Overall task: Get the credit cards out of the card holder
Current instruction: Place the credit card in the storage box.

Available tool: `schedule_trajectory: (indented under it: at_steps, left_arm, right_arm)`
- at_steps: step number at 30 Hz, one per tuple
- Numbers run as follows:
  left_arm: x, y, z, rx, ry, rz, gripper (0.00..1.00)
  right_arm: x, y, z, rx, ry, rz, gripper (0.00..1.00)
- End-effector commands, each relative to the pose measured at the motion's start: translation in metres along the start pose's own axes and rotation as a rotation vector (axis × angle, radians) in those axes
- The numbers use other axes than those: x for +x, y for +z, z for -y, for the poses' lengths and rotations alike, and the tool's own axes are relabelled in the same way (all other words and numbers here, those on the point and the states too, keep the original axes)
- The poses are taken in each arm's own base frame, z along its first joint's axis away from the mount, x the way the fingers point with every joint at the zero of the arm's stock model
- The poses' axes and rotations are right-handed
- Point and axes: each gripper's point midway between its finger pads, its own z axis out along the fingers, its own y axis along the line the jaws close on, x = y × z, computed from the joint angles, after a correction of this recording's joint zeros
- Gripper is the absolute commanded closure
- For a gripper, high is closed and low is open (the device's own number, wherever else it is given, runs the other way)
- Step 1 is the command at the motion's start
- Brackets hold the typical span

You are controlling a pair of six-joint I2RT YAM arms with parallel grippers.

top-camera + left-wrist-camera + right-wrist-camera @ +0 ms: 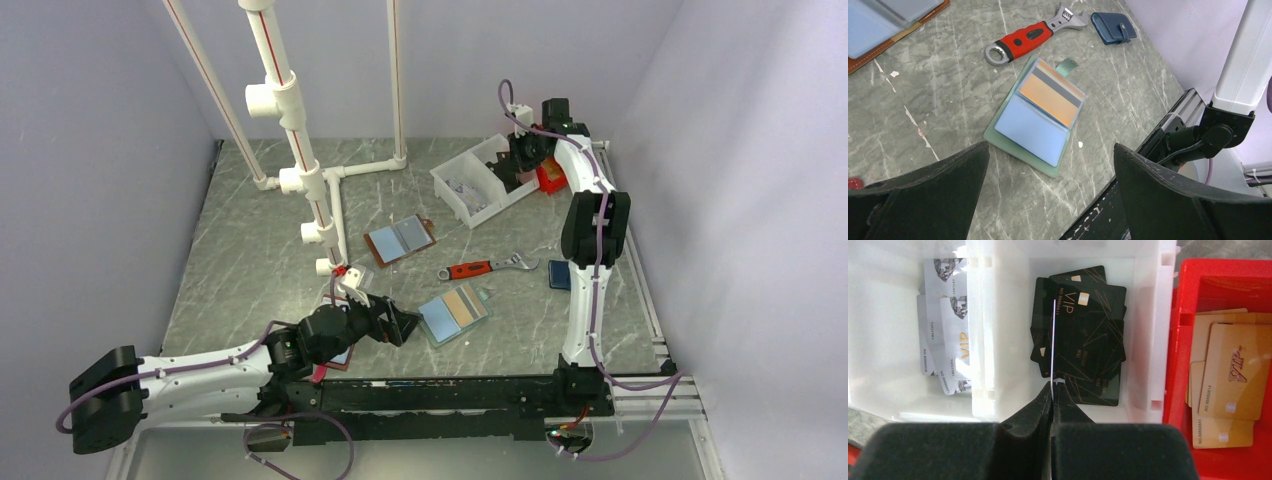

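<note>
The card holder [452, 312] [1033, 127] lies open on the table, mint-green edged with blue-grey panels. A tan credit card [1050, 100] sits in its far panel. My left gripper [400, 325] [1050, 150] hovers open just left of the holder, nothing between its fingers. At the back right, my right gripper [512, 160] [1053, 384] is shut on a thin card [1053, 340] seen edge-on. It holds that card above the white bin's [1148, 340] compartment of black VIP cards [1088, 340].
A brown-edged folder [400, 240] lies mid-table, with a red-handled wrench [487, 267] and a blue wallet [559, 274] to its right. The red bin [1228, 280] holds tan cards [1228, 375]. White cards [945, 325] fill the bin's left compartment. A PVC pipe stand [300, 150] rises at the back left.
</note>
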Motion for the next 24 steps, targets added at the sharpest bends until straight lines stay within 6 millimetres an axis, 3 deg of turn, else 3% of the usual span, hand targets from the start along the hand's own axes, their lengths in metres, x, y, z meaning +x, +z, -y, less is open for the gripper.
schedule_trajectory:
  at_steps: [1, 9, 13, 19, 24]
  left_arm:
    - [-0.01, 0.002, 0.005, 0.022, -0.001, 0.046, 0.01]
    - [-0.011, 0.001, 0.003, 0.017, 0.007, 0.05, 0.01]
    - [-0.012, 0.0, 0.003, 0.016, 0.011, 0.052, 0.01]
    - [-0.015, 0.002, 0.007, 0.018, 0.012, 0.047, 0.01]
    - [-0.016, 0.007, 0.018, 0.043, -0.009, 0.024, 0.01]
  right_arm:
    - [-0.016, 0.003, -0.011, -0.018, -0.048, 0.025, 1.0]
    - [-0.015, 0.013, -0.014, -0.016, -0.05, 0.013, 0.97]
    - [-0.013, 0.015, 0.001, 0.059, -0.038, -0.002, 0.82]
    - [-0.024, 0.0, 0.029, 0.229, -0.052, 0.001, 0.74]
    - [-0.041, -0.022, 0.025, 0.254, -0.069, 0.035, 0.73]
